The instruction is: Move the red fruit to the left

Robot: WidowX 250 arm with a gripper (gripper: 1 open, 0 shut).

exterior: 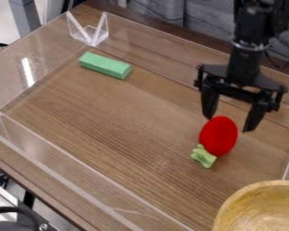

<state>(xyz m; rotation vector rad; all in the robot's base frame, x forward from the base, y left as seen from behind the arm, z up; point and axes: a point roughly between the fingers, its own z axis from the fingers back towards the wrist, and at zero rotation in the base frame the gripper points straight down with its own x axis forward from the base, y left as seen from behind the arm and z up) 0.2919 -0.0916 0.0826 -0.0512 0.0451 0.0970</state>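
While the flat green rectangular block (105, 65) lies near the wooden table's (98, 126) far left corner, the matte red egg-shaped fruit (217, 135) rests near the right edge, leafy stem end toward the near edge, beneath the black gripper's (240, 110) spread, empty fingers.

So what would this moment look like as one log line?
pincer: open, above fruit | red fruit: on table, right side, not held | move left: not done

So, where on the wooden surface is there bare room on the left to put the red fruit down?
The wide wood between the green block and the near clear wall is bare, and so is the middle, left of the red fruit. It is crowded on the right: the open gripper hangs over the fruit, and a wooden bowl fills the near corner.
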